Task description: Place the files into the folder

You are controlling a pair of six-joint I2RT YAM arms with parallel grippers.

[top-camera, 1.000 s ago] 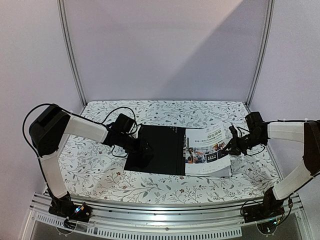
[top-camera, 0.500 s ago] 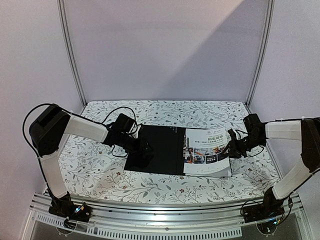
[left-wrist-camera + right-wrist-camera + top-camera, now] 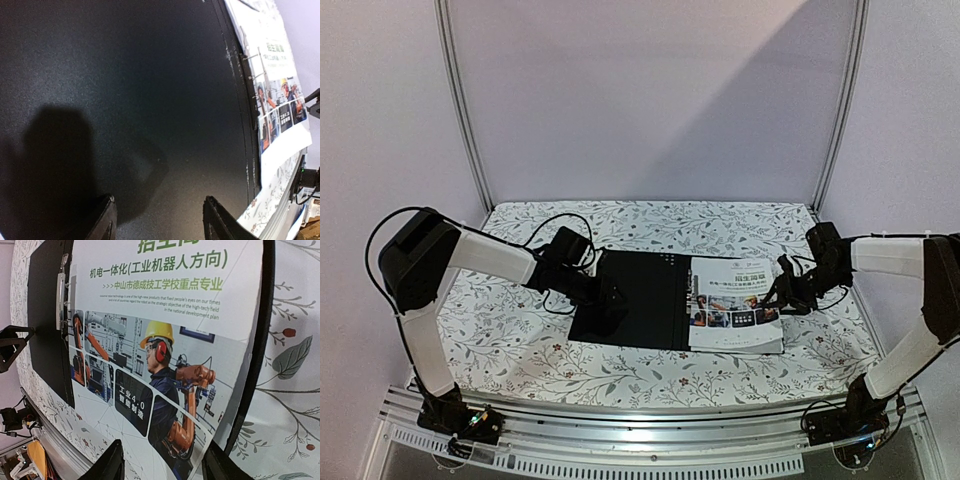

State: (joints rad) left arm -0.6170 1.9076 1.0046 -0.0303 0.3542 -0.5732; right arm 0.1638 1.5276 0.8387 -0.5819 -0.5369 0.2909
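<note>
1. Currently the folder lies opened flat on the floral tablecloth, with its black inside facing up.
2. One brochure sheet, printed with colour photos and with green and black text, lies face up on the folder's right half. Its left edge sits at the metal clip bar along the spine. Cannot tell whether more sheets lie beneath it.
3. The left gripper is low over the folder's left half, toward the near side. In the wrist view its fingers are spread wide, with only bare black cover between them. Cannot tell whether it touches the cover.
4. The right gripper is at the brochure sheet's right edge. Its fingers are wide apart above the printed page and have hold of nothing. The folder's black rim shows just beyond the sheet.
</note>
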